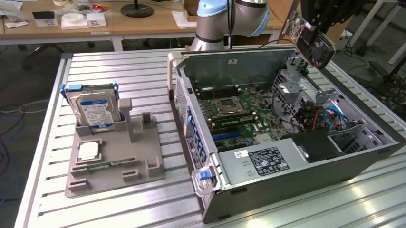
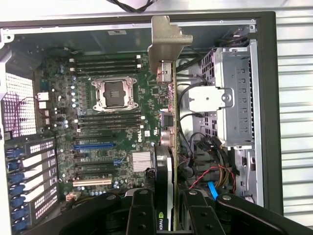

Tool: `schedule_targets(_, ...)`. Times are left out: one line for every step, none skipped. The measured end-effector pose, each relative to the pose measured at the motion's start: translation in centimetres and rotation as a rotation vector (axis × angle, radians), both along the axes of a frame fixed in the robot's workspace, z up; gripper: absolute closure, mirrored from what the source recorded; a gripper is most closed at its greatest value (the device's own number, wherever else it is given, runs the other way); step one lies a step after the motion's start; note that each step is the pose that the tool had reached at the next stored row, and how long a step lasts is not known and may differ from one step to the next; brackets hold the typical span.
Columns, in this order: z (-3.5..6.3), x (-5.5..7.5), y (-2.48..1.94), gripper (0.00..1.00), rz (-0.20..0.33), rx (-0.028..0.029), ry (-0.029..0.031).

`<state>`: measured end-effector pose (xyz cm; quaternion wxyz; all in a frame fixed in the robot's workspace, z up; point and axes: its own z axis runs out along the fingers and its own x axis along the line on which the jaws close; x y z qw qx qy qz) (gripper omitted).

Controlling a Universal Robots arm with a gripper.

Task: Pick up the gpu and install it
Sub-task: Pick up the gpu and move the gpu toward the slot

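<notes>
At the exterior view's left a hard drive (image 1: 95,111) stands upright in a grey holder (image 1: 114,173) on the slatted tabletop (image 1: 120,66), and the open case (image 1: 285,164) lies to its right with the motherboard (image 1: 231,111) exposed. Above the case's far right side the gpu (image 1: 319,47) hangs clear of the board, clamped in the hand (image 2: 171,210). In the wrist view the card runs edge-on between the fingers (image 2: 142,210), with its bracket (image 2: 166,41) at the end away from them

Exterior view looks obliquely down over the table (image 1: 101,61); wrist view, nearer, faces straight into the shared case (image 2: 267,107).
</notes>
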<state>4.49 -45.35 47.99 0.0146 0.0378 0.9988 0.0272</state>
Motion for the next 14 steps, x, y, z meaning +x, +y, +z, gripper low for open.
schedule_targets(-0.11,0.04,0.0,0.73,0.0,-0.0001,0.0)
schedule_targets(-0.23,0.09,0.0,0.73,0.0,-0.0003,0.0)
schedule_targets(-0.39,0.14,0.0,0.73,0.0,-0.0001,0.0)
schedule_targets(-0.55,0.18,-0.01,0.73,0.0,-0.0001,0.0)
schedule_targets(-0.71,0.23,0.0,0.73,0.0,-0.0002,0.0)
schedule_targets(-0.85,0.32,0.0,0.73,0.0,0.0,0.0)
schedule_targets(-0.96,0.43,-0.01,0.73,0.0,0.0,0.0)
schedule_targets(-1.04,0.53,0.0,0.73,0.0,0.0,0.0)
schedule_targets(-1.07,0.57,0.0,0.73,0.0,-0.0001,0.0)
schedule_targets(-1.07,0.57,-0.01,0.73,0.0,-0.0002,0.0)
schedule_targets(-1.07,0.57,-0.01,0.73,0.0,-0.0003,0.0)
schedule_targets(-1.07,0.57,-0.01,0.73,0.0,-0.0002,0.0)
schedule_targets(-1.08,0.57,-0.01,0.73,0.0,-0.0001,0.0)
schedule_targets(-1.1,0.63,-0.01,0.73,0.0,0.0,0.0)
